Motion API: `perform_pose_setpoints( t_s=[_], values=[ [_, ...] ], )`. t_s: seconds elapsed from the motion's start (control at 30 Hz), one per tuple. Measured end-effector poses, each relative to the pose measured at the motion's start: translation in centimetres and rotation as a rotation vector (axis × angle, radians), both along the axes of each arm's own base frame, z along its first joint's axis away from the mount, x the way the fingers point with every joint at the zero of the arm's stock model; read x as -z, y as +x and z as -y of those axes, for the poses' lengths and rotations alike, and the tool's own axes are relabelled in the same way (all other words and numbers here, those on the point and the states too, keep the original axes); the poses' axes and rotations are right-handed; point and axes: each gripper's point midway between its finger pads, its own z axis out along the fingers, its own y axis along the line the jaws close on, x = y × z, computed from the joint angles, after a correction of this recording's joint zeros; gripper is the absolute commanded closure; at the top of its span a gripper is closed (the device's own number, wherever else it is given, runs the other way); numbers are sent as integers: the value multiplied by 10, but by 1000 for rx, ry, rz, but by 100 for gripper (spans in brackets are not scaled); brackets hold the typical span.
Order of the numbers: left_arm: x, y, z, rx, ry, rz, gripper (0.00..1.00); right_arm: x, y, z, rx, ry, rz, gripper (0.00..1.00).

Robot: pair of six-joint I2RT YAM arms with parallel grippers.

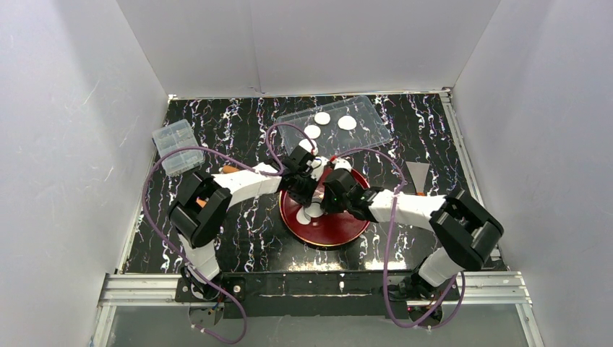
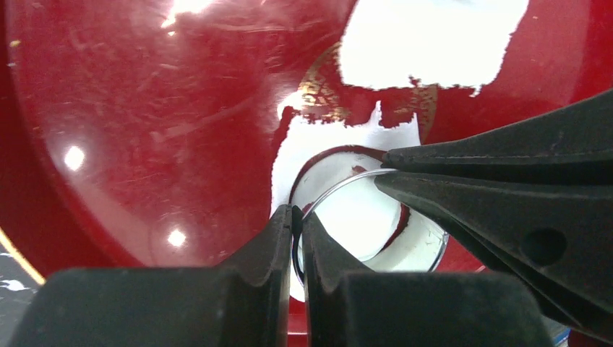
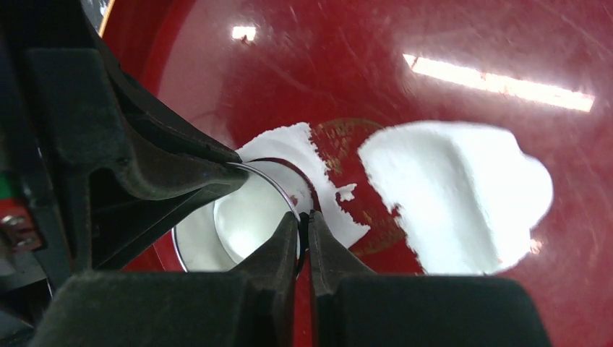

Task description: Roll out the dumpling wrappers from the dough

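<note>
The dough lies as a thin ragged white sheet (image 3: 455, 195) on the red plate (image 1: 340, 231); it also shows in the left wrist view (image 2: 426, 43). A thin metal ring cutter (image 2: 426, 249) stands on the sheet's ragged edge, with white dough inside it (image 3: 249, 213). My left gripper (image 2: 298, 217) is shut on one side of the ring's rim. My right gripper (image 3: 305, 220) is shut on the opposite side. Both grippers meet over the plate (image 1: 318, 195). Four round dumpling wrappers (image 1: 322, 117) lie on the clear tray (image 1: 365, 137) behind the plate.
A clear plastic box (image 1: 176, 147) stands at the far left. A metal scraper (image 1: 418, 176) lies right of the plate. An orange object (image 1: 228, 170) shows partly behind the left arm. White walls close in three sides.
</note>
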Motion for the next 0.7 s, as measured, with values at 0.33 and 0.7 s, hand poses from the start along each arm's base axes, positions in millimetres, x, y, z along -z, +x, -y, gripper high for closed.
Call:
perform_pose_setpoints(
  t_s=[0.33, 0.7],
  values=[
    [-1, 10, -14, -24, 10, 3, 100, 0, 10, -12, -27, -6, 13, 99],
    [-1, -8, 4, 35, -14, -8, 100, 1, -10, 8, -1, 27, 5, 99]
  ],
)
